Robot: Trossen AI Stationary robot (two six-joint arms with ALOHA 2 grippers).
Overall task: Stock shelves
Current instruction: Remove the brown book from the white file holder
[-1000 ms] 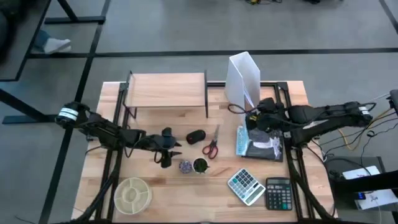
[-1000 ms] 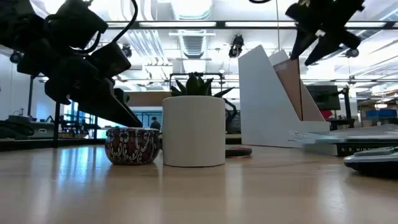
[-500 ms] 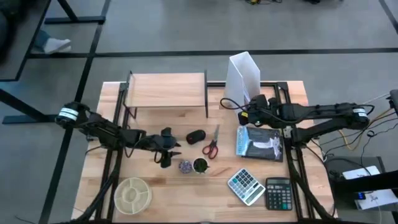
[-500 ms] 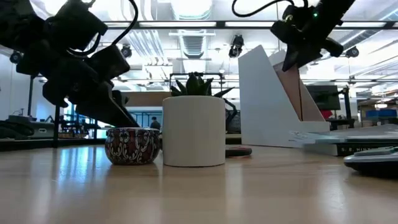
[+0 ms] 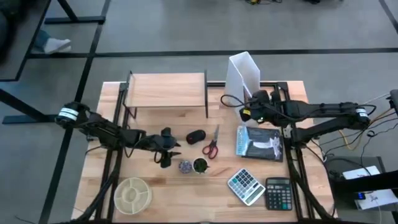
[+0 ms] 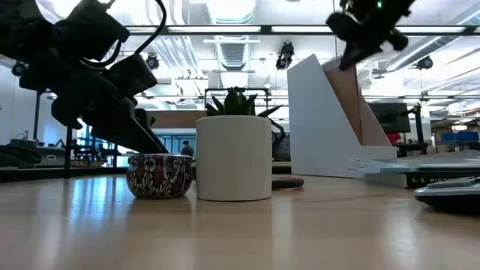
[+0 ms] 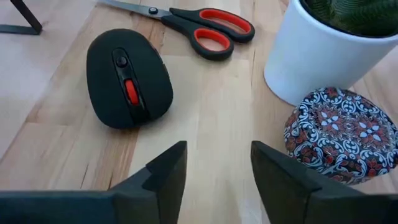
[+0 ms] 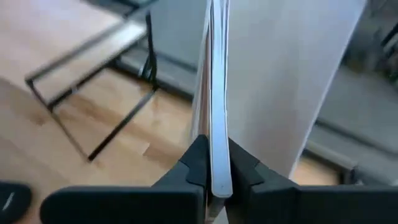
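Observation:
The shelves [image 5: 166,90], a low light-wood riser on thin black legs, stand at the far middle of the table, their top bare. Right of them stands a white angled file holder [image 5: 244,78] with a thin tan-covered book [image 6: 351,101] upright in it. My right gripper [image 5: 250,112] is at the holder's open side, shut on that book [image 8: 214,93]. My left gripper [image 5: 166,155] hovers open and low over the table's left middle, with a black mouse [image 7: 127,78] just ahead and nothing between its fingers [image 7: 165,177]. My right gripper pinches the thin book's upright edge [image 8: 216,140] between its two fingers. The fingers slant steeply down from the table's right side and point along that edge. The book stands upright inside the white file holder.
Red-handled scissors [image 5: 211,144], a white plant pot [image 5: 200,165] and a patterned tin [image 5: 185,166] sit mid-table near my left gripper. A book lies flat [image 5: 260,143] under my right arm. Two calculators [image 5: 245,185] [image 5: 278,193] lie near right. A round divided dish [image 5: 132,194] sits near left.
My right gripper has gone from above the flat book toward the table's far left, to the file holder, risen a little, and shut on the upright thin book's edge.

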